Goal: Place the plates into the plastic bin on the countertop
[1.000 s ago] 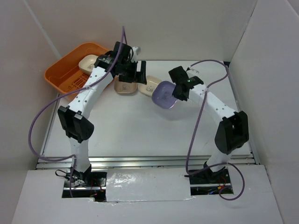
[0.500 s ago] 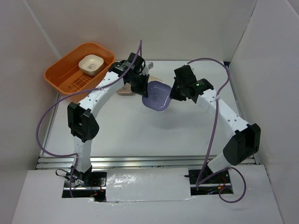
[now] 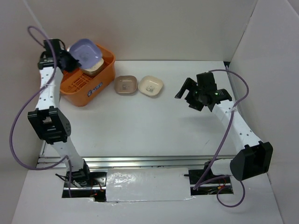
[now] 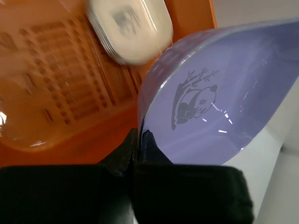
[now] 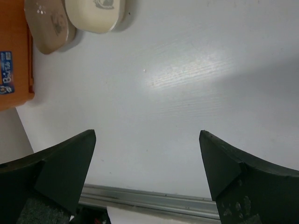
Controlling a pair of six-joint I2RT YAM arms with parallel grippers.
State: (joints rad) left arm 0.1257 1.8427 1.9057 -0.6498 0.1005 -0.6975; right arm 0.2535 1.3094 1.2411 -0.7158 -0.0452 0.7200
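My left gripper (image 3: pixel 69 59) is shut on the rim of a lavender plate (image 3: pixel 86 53) with a panda picture (image 4: pixel 194 102). It holds the plate tilted above the orange plastic bin (image 3: pixel 100 83). Its jaws (image 4: pixel 139 136) pinch the plate's edge. A cream plate (image 3: pixel 93 70) lies inside the bin (image 4: pixel 56 98), blurred in the left wrist view (image 4: pixel 128 25). On the white countertop (image 3: pixel 149 126) a brown plate (image 3: pixel 126 85) and a cream plate (image 3: pixel 151 86) sit side by side, right of the bin. My right gripper (image 3: pixel 186 99) hangs open and empty over the countertop's right half (image 5: pixel 147 135).
White walls close in the left, back and right sides. A metal rail (image 3: pixel 149 161) runs along the countertop's front edge, also seen in the right wrist view (image 5: pixel 154 200). There the bin's corner with its blue label (image 5: pixel 7 72) shows beside the brown plate (image 5: pixel 49 23) and the cream plate (image 5: pixel 96 11).
The lavender plate passed from my right gripper to my left. The left arm swung it left and back over the bin. The right gripper opened and drew back to the right.
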